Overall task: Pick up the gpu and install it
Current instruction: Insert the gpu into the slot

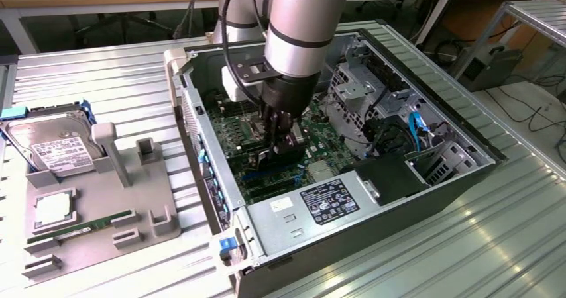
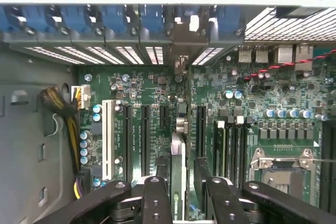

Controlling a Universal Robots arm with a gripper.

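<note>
- Here the gripper [image 1: 285, 144] reaches down inside the open computer case [image 1: 460, 179], over the green motherboard [image 1: 329, 153], at about the middle of the exterior view.
- In the wrist view the gripper [image 2: 177, 192] has its black fingers [image 2: 157, 203] drawn close on either side of the gpu [image 2: 177, 182], which stands on edge between them.
- The gpu runs from the fingers toward the case's rear wall, its pale metal bracket [image 2: 181, 51] sitting among the blue slot clips [image 2: 115, 22].
- It lines up between two black expansion slots [image 2: 145, 140] on the motherboard; I cannot tell whether it is fully seated.
- The empty CPU socket [image 2: 283, 169] lies beside the RAM slots [image 2: 231, 148].
- In the exterior view, at nine o'clock from the case, a grey fixture tray [image 1: 132, 198] holds a hard drive [image 1: 57, 149] and a green RAM stick [image 1: 66, 234].
- The power supply [image 1: 323, 202] sits at the case's six o'clock end.
</note>
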